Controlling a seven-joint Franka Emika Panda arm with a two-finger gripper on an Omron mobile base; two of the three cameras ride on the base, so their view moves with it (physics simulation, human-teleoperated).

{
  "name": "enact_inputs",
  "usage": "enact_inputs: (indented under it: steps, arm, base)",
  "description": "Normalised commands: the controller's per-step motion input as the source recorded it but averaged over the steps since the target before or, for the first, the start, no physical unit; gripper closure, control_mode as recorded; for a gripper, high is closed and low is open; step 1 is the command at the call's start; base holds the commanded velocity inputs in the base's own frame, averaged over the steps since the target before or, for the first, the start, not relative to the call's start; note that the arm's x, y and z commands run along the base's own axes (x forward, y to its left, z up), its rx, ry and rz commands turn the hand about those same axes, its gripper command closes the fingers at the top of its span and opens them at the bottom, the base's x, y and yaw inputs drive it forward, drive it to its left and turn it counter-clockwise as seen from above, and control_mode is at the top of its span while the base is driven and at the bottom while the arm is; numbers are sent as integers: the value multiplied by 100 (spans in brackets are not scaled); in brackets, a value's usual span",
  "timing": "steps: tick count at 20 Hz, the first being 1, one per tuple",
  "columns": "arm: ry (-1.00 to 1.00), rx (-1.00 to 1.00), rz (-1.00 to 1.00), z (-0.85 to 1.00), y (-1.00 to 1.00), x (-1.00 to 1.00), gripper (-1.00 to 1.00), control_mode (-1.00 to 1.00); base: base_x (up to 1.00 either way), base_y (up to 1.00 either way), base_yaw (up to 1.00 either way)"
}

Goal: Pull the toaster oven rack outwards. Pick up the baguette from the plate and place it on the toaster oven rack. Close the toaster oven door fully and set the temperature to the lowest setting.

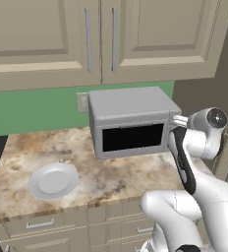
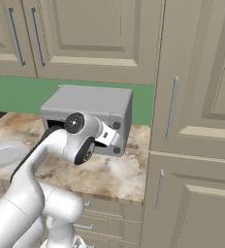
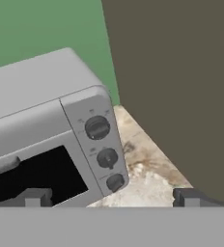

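The light-grey toaster oven (image 1: 130,106) stands at the back of the stone counter. The toaster oven door (image 1: 133,138) with its black glass lies flat against the front. The rack and the baguette are hidden. The white plate (image 1: 53,180) sits bare on the counter, front left. My gripper (image 3: 111,198) is open, with nothing between its fingertips (image 3: 34,198). It hovers just in front of the oven's lower right corner, level with the three dark knobs (image 3: 107,157). From the left base view the gripper (image 1: 177,120) is at the oven's right front edge.
Beige wall cabinets (image 1: 101,39) hang close above the oven. A tall cabinet (image 2: 197,121) closes off the counter right of the oven. A wall socket (image 1: 82,102) sits behind the oven's left side. Drawer fronts (image 1: 40,224) run under the counter edge.
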Motion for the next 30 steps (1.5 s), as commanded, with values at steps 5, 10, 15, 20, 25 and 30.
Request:
enact_inputs:
  steps: [5, 10, 15, 20, 25, 30]
  arm:
    - [3, -1, 9, -22, -18, 7, -100, -100]
    - [0, 0, 13, -3, -2, 0, -100, -100]
    - [0, -3, 9, -7, 0, 0, -100, -100]
    - [0, -4, 0, -3, 0, 0, -100, -100]
    - [0, -5, 0, -14, 0, 0, -100, -100]
    - [0, -5, 0, -12, 0, 0, -100, -100]
  base:
    - [0, 0, 0]
    - [0, 0, 0]
    - [0, 0, 0]
    - [0, 0, 0]
    - [0, 0, 0]
    - [0, 0, 0]
